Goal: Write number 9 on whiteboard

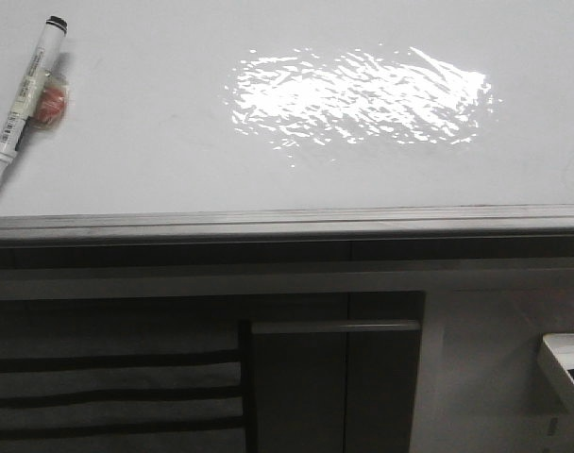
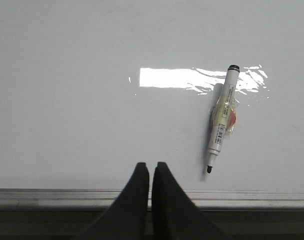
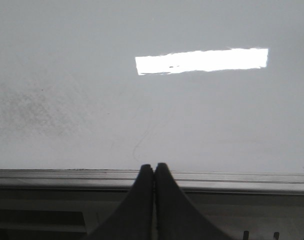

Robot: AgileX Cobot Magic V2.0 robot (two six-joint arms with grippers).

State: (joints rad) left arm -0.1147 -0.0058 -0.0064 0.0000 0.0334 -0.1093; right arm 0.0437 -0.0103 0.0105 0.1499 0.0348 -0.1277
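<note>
Left pincer (image 2: 150,166): fingers pressed together, nothing between them, tips hanging over the whiteboard's (image 2: 92,125) near frame edge, pointing in over the board. Not visible in front view.

One marker pen (image 1: 25,95) lies flat at the whiteboard's (image 1: 155,142) far-left corner in front view, uncapped, black tip toward the frame edge, black end cap away from it. Something small, orange-red and clear-wrapped sits against its barrel. In the left wrist view the marker pen (image 2: 222,119) is well apart from the pincer tips.

One glare patch (image 1: 358,94) sits mid-board, rippled.

Right pincer (image 3: 154,166): fingers pressed together, empty, tips over the grey frame edge, same pose as left.

No number 9 on the board; only faint smudges and a thin curved trace on the whiteboard (image 3: 67,75) in the right wrist view.

Count: two pincers, one marker, one board.
</note>
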